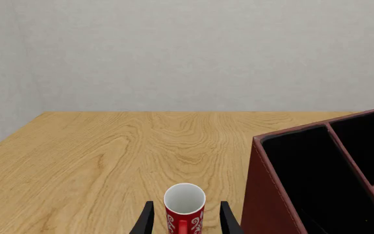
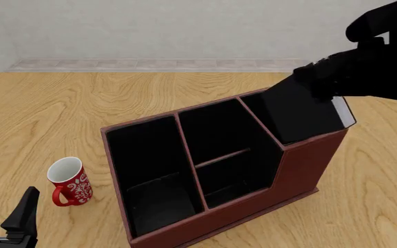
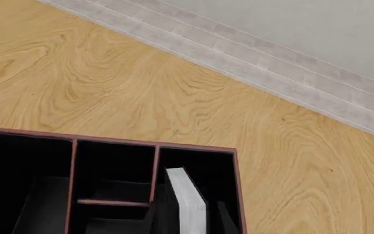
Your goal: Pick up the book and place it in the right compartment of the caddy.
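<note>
Book point(image 2: 302, 111) tilts in right compartment point(image 2: 271, 116), pinched by right claw point(image 2: 333, 85); left claw point(image 2: 2, 209) spread.

Flat, even light fills all my views; the render is sharp from edge to edge, with no blur or glare. The table point(image 2: 60, 108) carries barely any shadow. Inside the caddy point(image 2: 302, 170) everything goes near-black, swallowing detail, like my right arm's silhouette.
</note>
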{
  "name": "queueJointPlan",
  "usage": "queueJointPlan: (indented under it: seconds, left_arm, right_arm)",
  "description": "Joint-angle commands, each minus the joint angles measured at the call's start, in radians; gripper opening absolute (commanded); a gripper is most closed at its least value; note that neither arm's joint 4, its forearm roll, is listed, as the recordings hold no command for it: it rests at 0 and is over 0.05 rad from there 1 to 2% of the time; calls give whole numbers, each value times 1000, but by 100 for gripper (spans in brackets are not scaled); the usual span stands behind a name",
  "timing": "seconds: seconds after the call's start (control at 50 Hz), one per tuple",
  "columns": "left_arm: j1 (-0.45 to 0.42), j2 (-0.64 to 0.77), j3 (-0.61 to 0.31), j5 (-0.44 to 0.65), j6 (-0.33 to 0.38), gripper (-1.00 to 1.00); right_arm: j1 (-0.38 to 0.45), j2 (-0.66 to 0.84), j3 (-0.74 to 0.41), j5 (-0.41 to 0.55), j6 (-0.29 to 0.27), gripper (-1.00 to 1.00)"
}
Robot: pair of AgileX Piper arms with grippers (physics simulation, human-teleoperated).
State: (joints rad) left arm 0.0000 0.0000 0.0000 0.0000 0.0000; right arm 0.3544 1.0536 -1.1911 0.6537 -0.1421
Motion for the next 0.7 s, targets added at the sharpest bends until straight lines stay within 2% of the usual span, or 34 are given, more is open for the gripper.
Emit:
queueJointPlan:
  seconds: [0.02,0.7]
  left_arm:
    - [0,0,0,0,0,100]
    - [0,0,0,0,0,100]
  right_arm:
    - [-3,22,13,-1,16,100]
    - [5,16,33,-5,30,100]
